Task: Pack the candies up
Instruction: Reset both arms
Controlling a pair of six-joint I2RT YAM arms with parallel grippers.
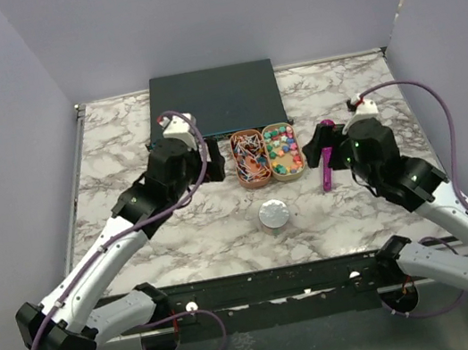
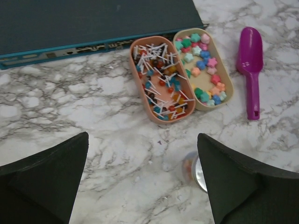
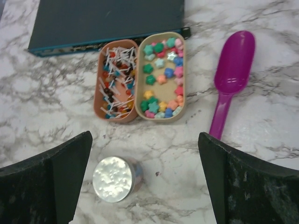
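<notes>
Top external view: a marble table (image 1: 136,237) with two arms reaching in from its near edge. Just left of the middle, the left gripper (image 1: 210,154) hangs above the table with its fingers spread wide apart, holding nothing. Behind it, against the back wall, lies a flat dark box (image 1: 213,97). To the right of that gripper sits a pink oval tray (image 1: 236,161) filled with small coloured pieces on white sticks; what they are is hard to make out. Touching its right side is a beige oval tray (image 1: 302,154), and the candies (image 1: 283,153) lie inside it: small star-shaped sweets in pink, green, blue, orange and yellow, between the two grippers and in neither one. Just right of the beige tray, apart from it, a purple scoop (image 1: 328,165) lies flat on the marble with its bowl toward the back. Beside the scoop, the right gripper (image 1: 336,134) is also fully spread and grasps nothing. Nearer the arms, in front of the trays, stands a small jar with a silver lid (image 1: 274,215). In the left wrist view a finger hides most of the jar; in the right wrist view a finger cuts off the end of the scoop's handle.
</notes>
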